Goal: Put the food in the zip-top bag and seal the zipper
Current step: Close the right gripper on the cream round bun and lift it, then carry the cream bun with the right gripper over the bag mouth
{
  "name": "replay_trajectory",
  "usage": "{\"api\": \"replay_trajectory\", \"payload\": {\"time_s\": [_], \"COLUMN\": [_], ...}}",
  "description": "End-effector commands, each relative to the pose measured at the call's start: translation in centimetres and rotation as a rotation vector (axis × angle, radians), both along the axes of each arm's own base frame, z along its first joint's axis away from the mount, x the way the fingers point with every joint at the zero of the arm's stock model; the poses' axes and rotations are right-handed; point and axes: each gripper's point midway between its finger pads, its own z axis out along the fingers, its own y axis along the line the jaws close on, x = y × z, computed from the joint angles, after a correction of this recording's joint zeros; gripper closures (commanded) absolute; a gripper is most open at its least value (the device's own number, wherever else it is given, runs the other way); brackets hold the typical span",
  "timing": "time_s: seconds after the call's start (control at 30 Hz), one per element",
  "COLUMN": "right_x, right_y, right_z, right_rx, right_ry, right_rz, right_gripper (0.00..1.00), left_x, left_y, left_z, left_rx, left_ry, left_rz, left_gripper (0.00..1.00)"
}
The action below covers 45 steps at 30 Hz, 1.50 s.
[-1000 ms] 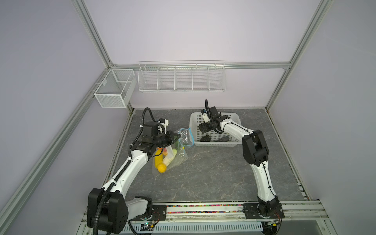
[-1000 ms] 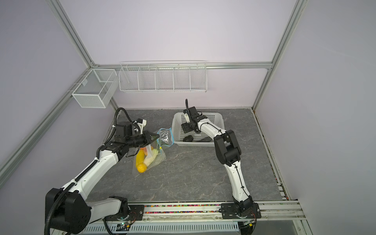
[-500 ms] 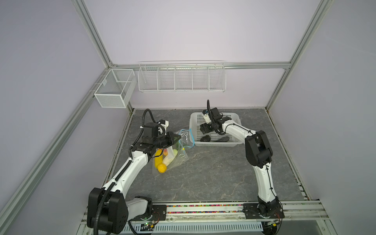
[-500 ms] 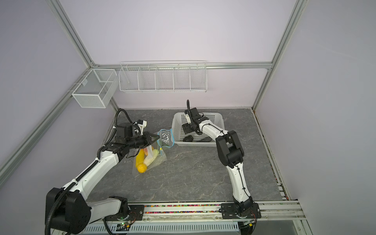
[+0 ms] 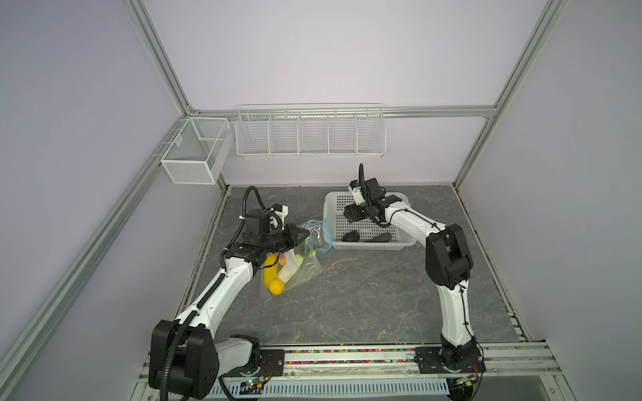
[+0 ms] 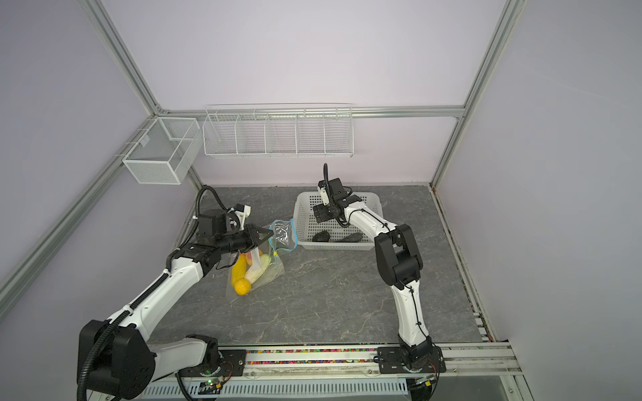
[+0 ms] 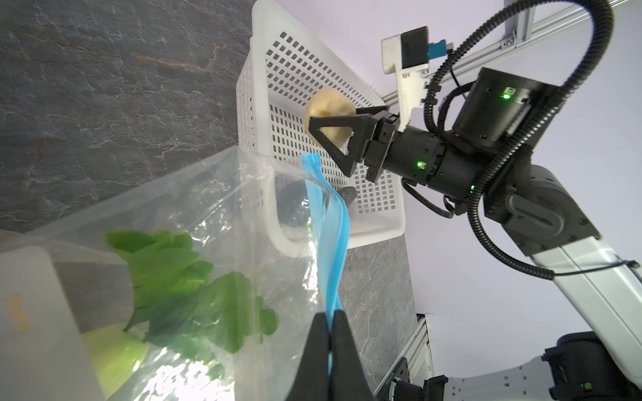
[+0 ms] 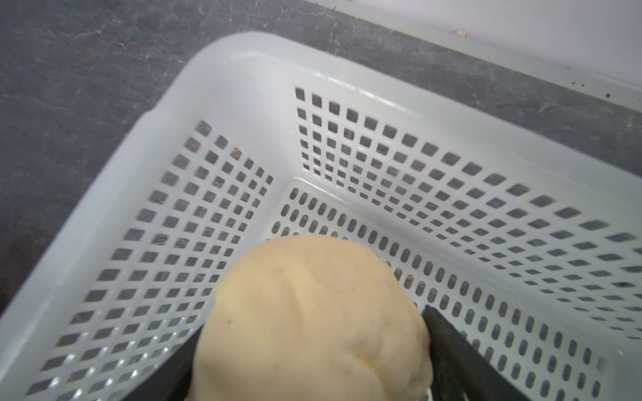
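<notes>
Table (image 5: 347, 295): grey stone-look top, fills the lower half of both top views.

Basket (image 5: 371, 245): white, perforated, upper centre-right of the top views. Two dark pieces (image 5: 351, 236) lie on its floor near the front wall. Nothing else shows in it.

Bag (image 5: 307, 269): clear, left of centre, just beside the basket's left wall. Its long axis runs from the mouth at upper right down to the closed end at lower left. Inside you can see a corn cob (image 5: 270, 269), an orange (image 5: 276, 286), a pale cabbage piece and leafy greens (image 7: 180, 277); a reddish bit is too small to name.

Zipper (image 7: 333, 225): blue strip. It looks parted, but the gap itself is hard to read.

Left claw (image 7: 330, 317): pressed together, pinching the blue strip and holding the mouth off the table.

Right claw (image 7: 333, 118): above the basket's left end, jaws set wide around a pale round lump (image 8: 312, 312), carried clear of the basket floor.

Key relation: from the right claw the bag mouth lies down and to the left in the top views, with the basket's left wall between. Judgement: you carry the lump over that wall, then drop it along the bag's long axis. Risk: limp film folding shut.
</notes>
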Motion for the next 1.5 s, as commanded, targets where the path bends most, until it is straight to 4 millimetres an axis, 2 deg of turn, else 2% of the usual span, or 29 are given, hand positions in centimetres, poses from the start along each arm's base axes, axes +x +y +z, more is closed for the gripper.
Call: {"api": "replay_trajectory", "payload": {"time_s": [0.0,0.13,0.33,0.47,0.6,0.7,1.0,1.27,1.47], "right_x": [-1.0,-3.0,-9.4,-13.9,-18.0,-19.9,-21.8,-21.8,-22.6], "right_y": [-0.8,-0.6,0.9,1.8,3.8,6.0,11.3,13.5,14.6], "right_z": [4.4,6.6,9.1,11.9,15.1,16.8,17.7,16.6,15.9], "right_rx": [0.037,0.115,0.204,0.263,0.327,0.376,0.464,0.53,0.598], "right_ry": [-0.045,-0.036,0.008,0.028,0.002,-0.025,0.002,0.023,0.054], "right_rz": [0.006,0.013,0.094,0.163,0.264,0.331,0.484,0.569,0.652], "right_gripper": [0.38,0.38,0.39,0.39,0.39,0.39,0.47,0.52,0.55], "left_x": [0.3,0.1,-0.8,-1.5,-2.1,-2.6,-2.9,-2.3,-2.1], "left_y": [0.1,0.6,1.5,1.6,1.7,1.6,1.7,1.5,1.3], "left_z": [0.4,0.9,0.3,0.7,1.9,2.9,5.1,6.2,6.7], "left_rx": [-0.006,0.028,0.081,0.057,0.04,0.035,0.029,-0.004,-0.032], "left_ry": [-0.012,-0.024,-0.011,-0.003,-0.025,-0.034,-0.076,-0.08,-0.073], "left_rz": [0.009,0.021,0.042,0.051,0.057,0.041,0.045,0.058,0.065], "left_gripper": [1.0,1.0,1.0,1.0,1.0,1.0,1.0,1.0,1.0]}}
